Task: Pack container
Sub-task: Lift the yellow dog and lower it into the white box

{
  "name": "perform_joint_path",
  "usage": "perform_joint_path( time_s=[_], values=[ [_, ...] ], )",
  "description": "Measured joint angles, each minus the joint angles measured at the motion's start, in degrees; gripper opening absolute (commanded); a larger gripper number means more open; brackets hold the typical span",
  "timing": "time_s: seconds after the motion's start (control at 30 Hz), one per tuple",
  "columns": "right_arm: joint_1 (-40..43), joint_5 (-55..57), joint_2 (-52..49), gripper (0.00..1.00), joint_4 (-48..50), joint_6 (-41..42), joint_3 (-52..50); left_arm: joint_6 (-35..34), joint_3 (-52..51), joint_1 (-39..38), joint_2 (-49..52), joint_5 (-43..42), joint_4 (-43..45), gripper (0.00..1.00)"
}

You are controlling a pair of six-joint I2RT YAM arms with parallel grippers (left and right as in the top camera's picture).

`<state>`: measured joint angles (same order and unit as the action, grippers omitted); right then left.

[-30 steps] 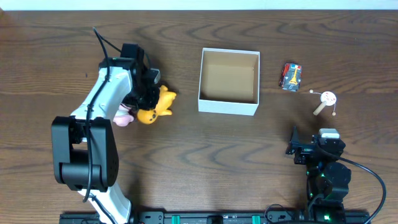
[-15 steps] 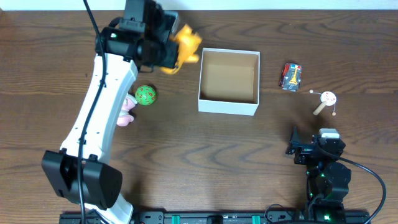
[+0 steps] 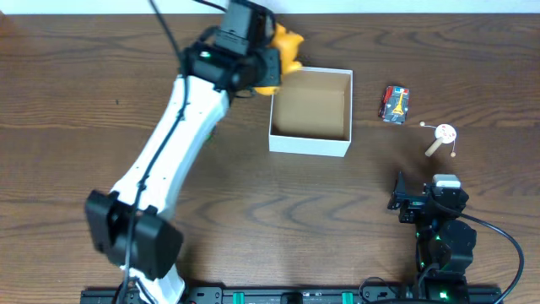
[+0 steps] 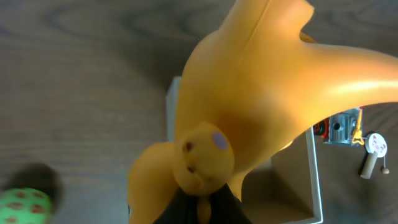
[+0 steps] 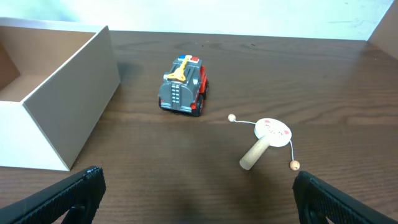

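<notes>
Zero toys in container (image 3: 310, 145) so far: it sits mid-table, empty. Your left gripper (image 3: 261, 67) clenched on yellow toy (image 3: 287, 46), over its far-left corner. Right gripper (image 5: 198, 193) spread wide, parked. Truck (image 3: 395, 103), drum rattle (image 3: 440, 139), green ball (image 4: 25, 202) unpacked.

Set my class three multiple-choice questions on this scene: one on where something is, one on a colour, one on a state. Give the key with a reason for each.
1. Where is the fire truck? A on the table right of the container; B inside it; C left of it.
2. What colour is the animal toy that the left fingers hold? A green; B pink; C yellow-orange.
3. How are the right fingers? A shut on nothing; B open, holding nothing; C shut on the truck.
Key: 1 A, it stands on wood beside the white wall; 2 C, it fills the left wrist view; 3 B, they stand wide apart.
</notes>
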<state>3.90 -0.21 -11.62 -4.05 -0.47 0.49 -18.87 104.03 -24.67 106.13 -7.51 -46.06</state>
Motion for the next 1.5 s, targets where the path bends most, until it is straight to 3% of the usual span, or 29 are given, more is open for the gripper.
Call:
perform_joint_path(
  time_s=[0.57, 0.87, 1.5],
  values=[
    [0.0, 0.0, 0.0, 0.99, 0.0, 0.0, 0.0, -5.29, 0.0, -6.64, 12.55, 6.36, -0.13, 0.06],
    [-0.02, 0.0, 0.0, 0.99, 0.0, 0.0, 0.0, -11.54, 0.0, -6.71, 13.64, 10.73, 1.31, 0.06],
    [-0.02, 0.0, 0.0, 0.99, 0.0, 0.0, 0.0, -12.85, 0.0, -9.35, 13.64, 14.6, -5.2, 0.06]
  ],
)
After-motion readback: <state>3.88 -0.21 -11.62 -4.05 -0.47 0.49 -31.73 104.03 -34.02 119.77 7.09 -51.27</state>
